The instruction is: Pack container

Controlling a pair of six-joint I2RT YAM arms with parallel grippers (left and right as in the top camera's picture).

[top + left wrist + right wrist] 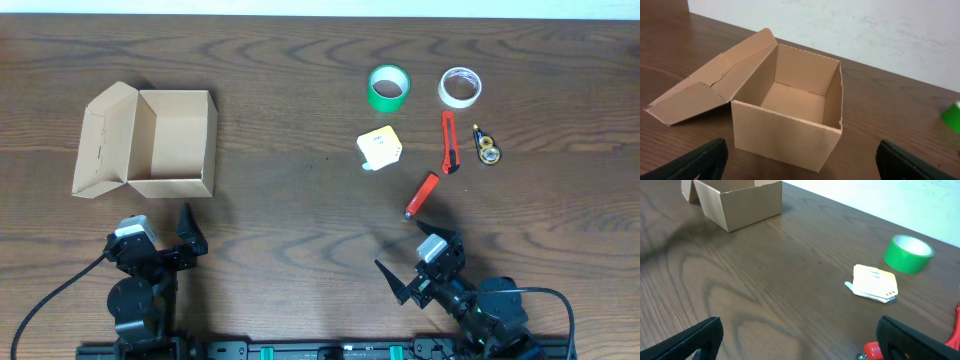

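The container is a tan cardboard box standing open and empty at the left of the table, its flap lid folded out to the left. It fills the left wrist view, just ahead of my open, empty left gripper, which is below the box in the overhead view. It also shows at the far left of the right wrist view. My right gripper is open and empty near the front edge, just short of a red pen-like tool.
To the right lie a green tape roll, a white tape roll, a small yellow-white pad, a red box cutter and a small black-and-yellow item. The red tool's tip is beside my right finger.
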